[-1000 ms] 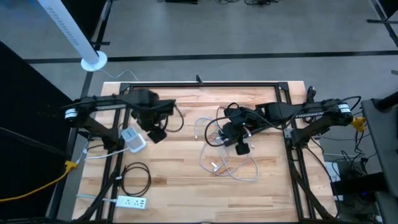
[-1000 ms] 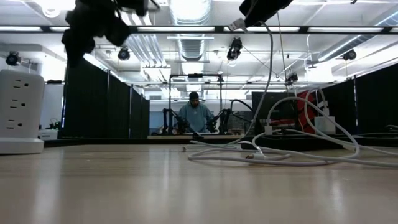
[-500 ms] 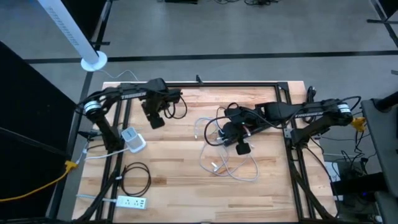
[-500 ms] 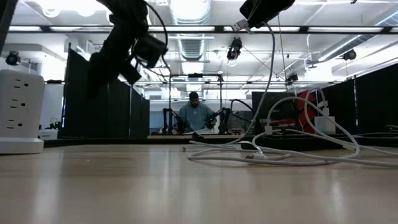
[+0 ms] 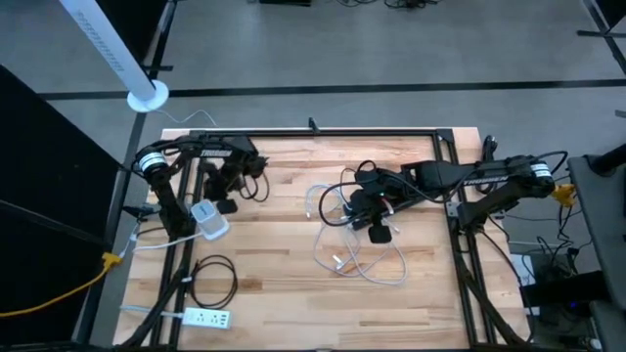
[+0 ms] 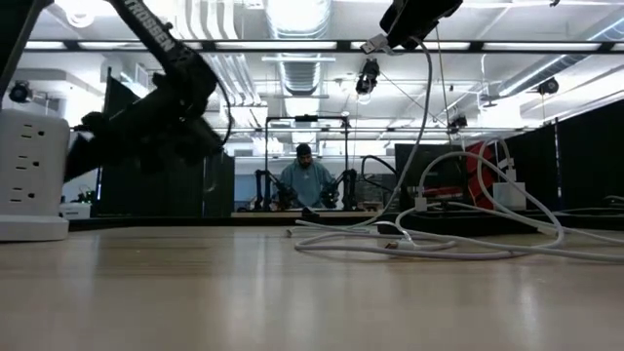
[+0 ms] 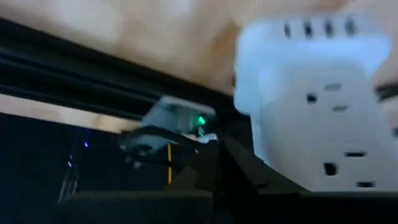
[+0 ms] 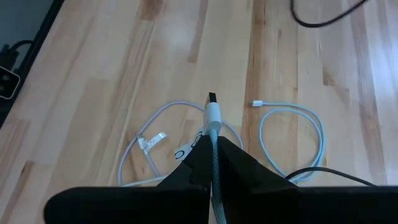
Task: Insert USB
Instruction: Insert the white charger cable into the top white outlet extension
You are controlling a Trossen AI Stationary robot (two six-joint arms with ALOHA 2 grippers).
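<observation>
Wooden tabletop (image 5: 284,284) here, with a tangle of white cables (image 5: 357,256) lying around 4 o'clock. Right gripper (image 8: 212,146) hangs above them, pinching the USB cable (image 8: 212,118) with its plug poking forward. Left gripper (image 5: 227,200) is pressed together, empty, just beside the white power cube (image 5: 208,220) at 9 o'clock.

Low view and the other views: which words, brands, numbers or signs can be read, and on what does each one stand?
"TROSSEN", as far as it can be read: white letters along the left arm, low view.
White lettering on the left arm, high view: "TROSSEN".
White tag among the cables on the table, right wrist view: dark mark, unreadable.
</observation>
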